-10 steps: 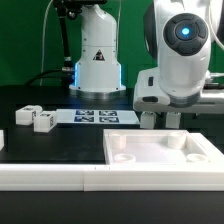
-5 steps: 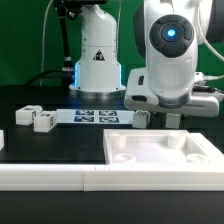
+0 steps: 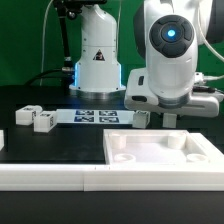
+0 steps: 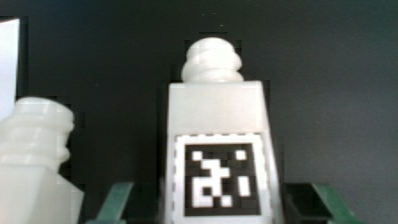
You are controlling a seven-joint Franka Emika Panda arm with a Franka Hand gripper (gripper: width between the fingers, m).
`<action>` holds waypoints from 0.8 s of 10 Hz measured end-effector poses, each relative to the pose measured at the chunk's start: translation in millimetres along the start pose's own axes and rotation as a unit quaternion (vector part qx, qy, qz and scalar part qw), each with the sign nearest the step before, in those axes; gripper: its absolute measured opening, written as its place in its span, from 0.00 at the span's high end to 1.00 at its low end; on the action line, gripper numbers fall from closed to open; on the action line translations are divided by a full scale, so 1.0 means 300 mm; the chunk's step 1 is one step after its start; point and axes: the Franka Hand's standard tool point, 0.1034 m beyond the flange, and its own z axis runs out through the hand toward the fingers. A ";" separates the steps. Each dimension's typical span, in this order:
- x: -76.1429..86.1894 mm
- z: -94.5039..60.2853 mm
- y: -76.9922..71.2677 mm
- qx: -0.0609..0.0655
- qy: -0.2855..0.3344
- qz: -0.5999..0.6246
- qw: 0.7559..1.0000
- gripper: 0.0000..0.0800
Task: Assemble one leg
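Your pincer [image 4: 221, 208] has closed, one finger on either side of the leg [image 4: 221, 112], both gripping it. The leg rests on the black desk [image 4: 338, 60], tag facing the wrist camera, just beside a neighbouring white part [image 4: 36, 150].

On my feed, the matte black counter [image 3: 60, 145] fills the middle band of the exterior view. At lower right lies a large, flat, white square plastic tabletop [image 3: 150, 158] with a raised rim and round recesses near its corners. Behind it, at centre frame, the thin white marker board [image 3: 95, 116] lies flat with its black-and-white tags facing up. A long white bar [image 3: 45, 178] runs along the lower left, in line with the tabletop's front rim. At upper left I see a green backdrop [image 3: 20, 45] crossed by dark cables.
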 end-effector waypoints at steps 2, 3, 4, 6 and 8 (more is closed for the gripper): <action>-0.002 -0.042 0.018 0.004 0.006 -0.012 1.000 0.64; -0.013 -0.095 0.024 0.009 0.015 -0.013 1.000 0.64; -0.026 -0.149 0.018 0.013 0.030 -0.017 0.999 0.64; -0.076 -0.250 0.033 0.022 0.027 -0.015 0.999 0.64; -0.094 -0.286 0.032 0.025 0.042 -0.016 0.999 0.64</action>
